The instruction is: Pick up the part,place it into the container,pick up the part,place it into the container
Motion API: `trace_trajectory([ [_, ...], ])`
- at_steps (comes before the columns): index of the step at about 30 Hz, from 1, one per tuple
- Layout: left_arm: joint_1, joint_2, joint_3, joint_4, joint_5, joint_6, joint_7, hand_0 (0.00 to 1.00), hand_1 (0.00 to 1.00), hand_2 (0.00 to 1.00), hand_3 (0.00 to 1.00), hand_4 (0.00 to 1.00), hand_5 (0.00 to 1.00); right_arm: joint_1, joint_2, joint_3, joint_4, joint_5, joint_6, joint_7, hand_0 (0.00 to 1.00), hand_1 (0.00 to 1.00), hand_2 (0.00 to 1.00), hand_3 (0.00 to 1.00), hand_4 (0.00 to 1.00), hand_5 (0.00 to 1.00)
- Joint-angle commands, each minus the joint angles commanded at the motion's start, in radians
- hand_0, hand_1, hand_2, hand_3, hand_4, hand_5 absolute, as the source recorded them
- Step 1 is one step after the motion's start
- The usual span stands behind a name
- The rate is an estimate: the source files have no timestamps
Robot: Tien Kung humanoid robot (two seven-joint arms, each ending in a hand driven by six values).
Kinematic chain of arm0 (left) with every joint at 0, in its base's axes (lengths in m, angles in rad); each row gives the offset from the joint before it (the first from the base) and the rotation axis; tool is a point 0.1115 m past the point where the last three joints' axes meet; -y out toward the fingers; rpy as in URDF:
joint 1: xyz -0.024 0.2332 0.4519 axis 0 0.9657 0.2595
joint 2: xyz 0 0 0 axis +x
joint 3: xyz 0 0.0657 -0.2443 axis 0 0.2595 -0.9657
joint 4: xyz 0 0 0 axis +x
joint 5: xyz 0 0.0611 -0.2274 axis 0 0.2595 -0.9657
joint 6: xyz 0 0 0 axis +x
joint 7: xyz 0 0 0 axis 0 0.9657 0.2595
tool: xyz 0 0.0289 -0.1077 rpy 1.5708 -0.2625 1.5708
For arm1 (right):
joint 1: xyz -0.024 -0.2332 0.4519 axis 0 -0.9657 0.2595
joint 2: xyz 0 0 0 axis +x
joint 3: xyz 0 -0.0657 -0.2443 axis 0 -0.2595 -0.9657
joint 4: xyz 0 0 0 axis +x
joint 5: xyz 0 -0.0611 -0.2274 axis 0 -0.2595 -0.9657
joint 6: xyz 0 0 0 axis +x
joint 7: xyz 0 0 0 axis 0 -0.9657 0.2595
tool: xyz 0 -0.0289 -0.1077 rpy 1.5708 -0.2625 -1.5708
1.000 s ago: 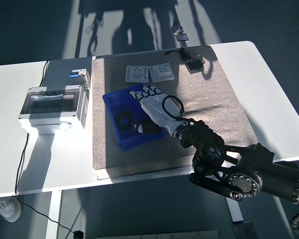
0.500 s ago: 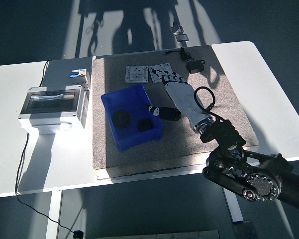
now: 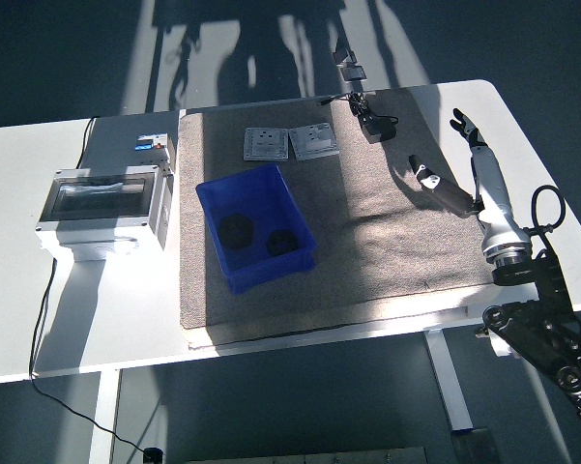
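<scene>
Head view: right hand [image 3: 469, 174] released; two parts, seemingly, inside blue container [image 3: 217, 198].

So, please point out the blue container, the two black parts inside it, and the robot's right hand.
blue container [image 3: 216, 191]: head view, on its far-left rim.
left black part [image 3: 236, 230]: head view, on its top face.
right black part [image 3: 282, 243]: head view, on its top face.
right hand [image 3: 487, 184]: head view, on the white back of the hand.

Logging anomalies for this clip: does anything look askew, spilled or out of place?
Nothing stands out. Both dark parts lie inside the blue bin, which sits slightly skewed on the mat. The right hand is open, off to the right.
</scene>
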Motion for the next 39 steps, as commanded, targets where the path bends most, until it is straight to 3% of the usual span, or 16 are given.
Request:
trace_trajectory([
  [2,0.005,0.013,0.033,0.0,-0.037,-0.008,0.001,0.684,0.642,0.619,0.558,0.466,0.5,-0.032,-0.006,0.041,0.005,0.045,0.0,0.035,0.908,0.892,0.868,0.906,0.782,0.49],
  [3,0.011,0.022,0.059,0.0,-0.066,-0.016,-0.001,0.684,0.646,0.633,0.574,0.517,0.503,-0.053,-0.012,0.067,0.009,0.071,0.0,0.055,0.813,0.793,0.817,0.858,0.783,0.527],
  [7,0.032,0.046,0.149,0.0,-0.164,-0.059,-0.001,0.684,0.646,0.633,0.574,0.517,0.503,-0.131,-0.029,0.161,0.016,0.158,0.0,0.102,0.813,0.793,0.817,0.858,0.783,0.527],
  [8,0.036,0.05,0.17,0.0,-0.186,-0.068,0.0,0.684,0.646,0.633,0.574,0.517,0.503,-0.149,-0.029,0.184,0.014,0.177,0.0,0.109,0.813,0.793,0.817,0.858,0.783,0.527],
  [9,0.042,0.055,0.194,0.0,-0.21,-0.074,0.0,0.685,0.649,0.672,0.609,0.59,0.53,-0.167,-0.023,0.209,0.011,0.193,0.0,0.117,0.8,0.783,0.806,0.845,0.813,0.599],
  [15,0.062,0.077,0.267,0.0,-0.267,-0.085,-0.001,0.687,0.649,0.645,0.587,0.613,0.544,-0.218,0.006,0.289,0.003,0.205,0.0,0.128,0.793,0.774,0.802,0.837,0.837,0.628],
  [21,0.075,0.086,0.263,0.0,-0.271,-0.085,0.011,0.69,0.656,0.673,0.578,0.6,0.535,-0.237,0.013,0.326,-0.007,0.214,0.0,0.128,0.79,0.77,0.801,0.832,0.85,0.64],
  [39,0.063,0.061,0.201,0.0,-0.16,-0.101,0.052,0.694,0.666,0.705,0.602,0.633,0.553,-0.247,0.015,0.376,-0.015,0.209,0.0,0.142,0.783,0.764,0.798,0.82,0.838,0.638],
])
